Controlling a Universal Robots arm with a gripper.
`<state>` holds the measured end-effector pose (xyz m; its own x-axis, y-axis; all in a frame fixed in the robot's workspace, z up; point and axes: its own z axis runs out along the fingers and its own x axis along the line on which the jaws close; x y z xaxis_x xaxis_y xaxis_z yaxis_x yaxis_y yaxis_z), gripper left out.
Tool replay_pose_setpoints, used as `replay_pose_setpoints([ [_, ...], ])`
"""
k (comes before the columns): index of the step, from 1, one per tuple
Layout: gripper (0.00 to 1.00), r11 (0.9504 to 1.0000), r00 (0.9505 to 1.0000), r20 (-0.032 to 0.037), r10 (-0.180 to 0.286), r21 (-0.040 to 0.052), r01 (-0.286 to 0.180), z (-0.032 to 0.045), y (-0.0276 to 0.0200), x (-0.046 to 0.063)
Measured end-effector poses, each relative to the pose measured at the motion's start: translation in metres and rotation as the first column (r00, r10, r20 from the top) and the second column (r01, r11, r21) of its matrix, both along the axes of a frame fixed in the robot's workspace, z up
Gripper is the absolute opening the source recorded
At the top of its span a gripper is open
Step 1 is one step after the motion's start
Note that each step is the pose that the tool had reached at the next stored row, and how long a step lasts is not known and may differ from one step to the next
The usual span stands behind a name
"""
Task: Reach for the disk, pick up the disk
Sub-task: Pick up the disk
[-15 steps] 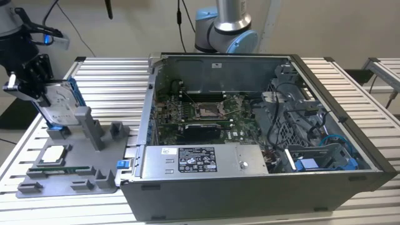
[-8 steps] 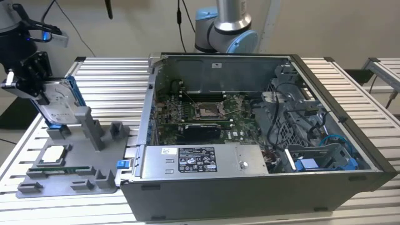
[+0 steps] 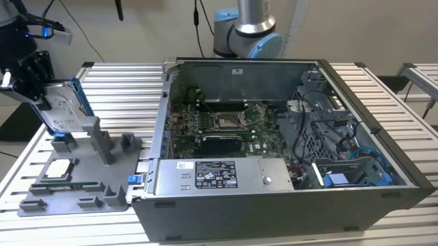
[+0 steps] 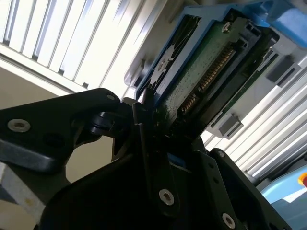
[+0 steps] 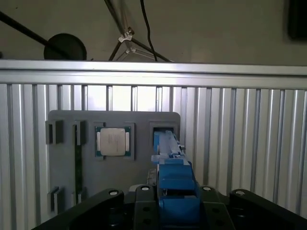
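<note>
Both wrist views close behind gripper [image 5: 176, 199]

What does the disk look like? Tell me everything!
The disk is a flat silver metal rectangle with a white label, framed in bright blue plastic. The second wrist view shows its green circuit board. It stands on edge, clamped by the gripper, with its lower end at a slot in the gray holder.

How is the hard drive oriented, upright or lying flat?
Upright, on edge: the hard drive stands tall above the gray tray, held in the gripper.
</note>
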<state>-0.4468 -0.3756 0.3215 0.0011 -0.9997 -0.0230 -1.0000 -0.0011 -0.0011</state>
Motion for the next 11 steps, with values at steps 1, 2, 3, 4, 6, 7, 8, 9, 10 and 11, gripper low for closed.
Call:
replay_pose_setpoints([
  [1,0.00,1.0000,1.0000,0.0000,0.000,-0.0001,0.000,0.0019,0.0000,0.000],
  [2,0.00,1.0000,1.0000,0.0001,0.000,0.0000,0.000,0.0037,0.0000,0.000],
  [3,0.00,1.0000,1.0000,0.0000,0.000,0.0000,0.000,0.0056,0.0000,0.000],
  [4,0.00,1.0000,1.0000,-0.0001,0.000,-0.0001,0.000,0.0075,-0.0001,0.000],
  [6,0.00,1.0000,1.0000,0.0000,0.000,0.0000,0.000,0.0112,-0.0001,0.000],
  [7,0.00,1.0000,1.0000,0.0000,0.000,0.0000,0.000,0.0131,0.0000,0.000],
  [8,0.00,1.0000,1.0000,0.0000,0.000,0.0000,0.000,0.0151,0.0000,0.000],
  [9,0.00,1.0000,1.0000,0.0001,0.000,0.0000,0.000,0.0170,0.0000,0.000],
  [10,0.00,1.0000,1.0000,0.0000,0.000,0.0000,0.000,0.0191,0.0000,0.000],
  [11,0.00,1.0000,1.0000,-0.0001,0.000,0.0000,0.000,0.0213,0.0000,0.000],
])
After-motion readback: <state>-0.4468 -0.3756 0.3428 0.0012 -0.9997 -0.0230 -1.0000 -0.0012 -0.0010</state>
